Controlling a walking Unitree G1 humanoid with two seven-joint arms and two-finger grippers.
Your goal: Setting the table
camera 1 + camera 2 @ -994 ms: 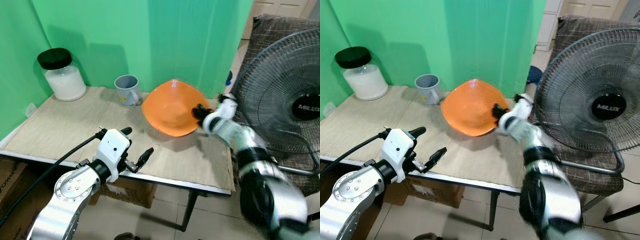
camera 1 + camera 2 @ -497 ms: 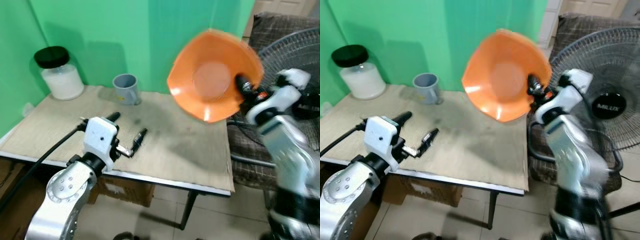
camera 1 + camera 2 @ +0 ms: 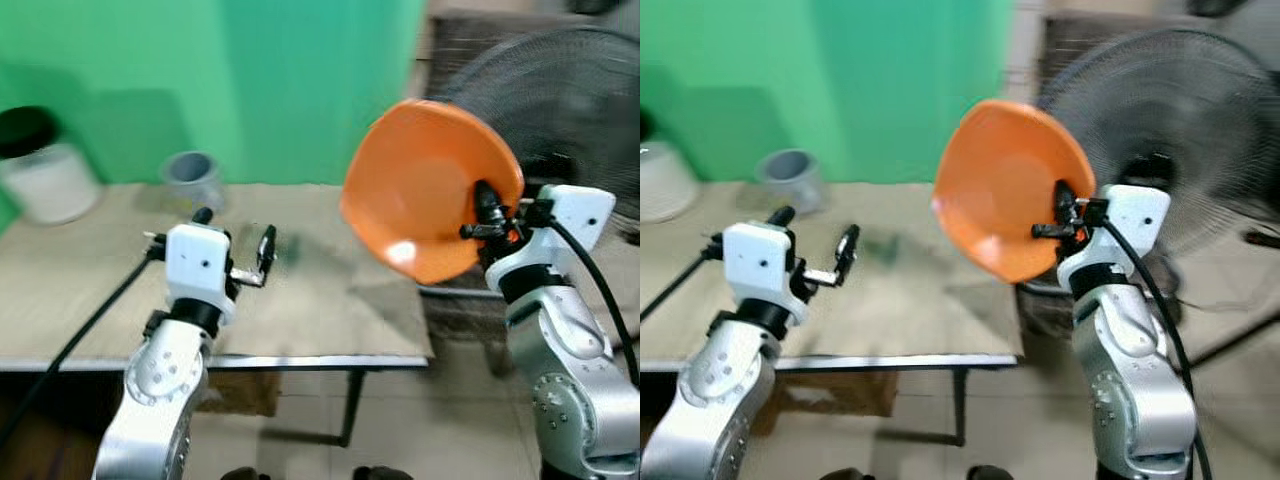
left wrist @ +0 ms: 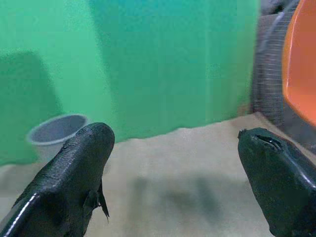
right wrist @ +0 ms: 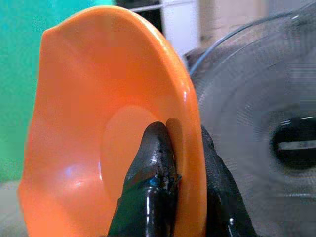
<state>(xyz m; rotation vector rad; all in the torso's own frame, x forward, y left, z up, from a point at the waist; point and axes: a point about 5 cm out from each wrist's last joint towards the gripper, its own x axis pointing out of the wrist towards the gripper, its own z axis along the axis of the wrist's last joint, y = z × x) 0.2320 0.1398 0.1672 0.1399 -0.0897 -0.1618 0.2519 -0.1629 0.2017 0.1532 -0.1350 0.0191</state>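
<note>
On the far left of my head view, a white jar point(image 3: 42, 180) with a dark lid sits at the back of the table point(image 3: 330, 320), blurred. Just right of it stands a grey cup point(image 3: 193, 178) against the green backdrop point(image 3: 250, 80). The whole view has swung since a second ago, so the camera turned; the jar and cup themselves look unmoved.

My left gripper point(image 3: 240, 245) hovers above the cloth near the table's middle, its two black fingers spread well apart and holding nothing. In the left wrist view the cup shows beyond and to the left of the left finger. A second ago this gripper was low at the near edge; now it is raised over the cloth.

Further right, the orange bowl point(image 3: 430, 190) is the main change. A second ago it rested on the table; now it is lifted clear, tilted nearly on edge, its hollow facing left. My right gripper point(image 3: 487, 215) is clamped on its rim, one finger point(image 5: 155, 148) inside the bowl and the other behind.

Behind the bowl stands a large fan point(image 3: 1170, 120).

I judge the bowl picked up and in transit; it still needs a place setting.
</note>
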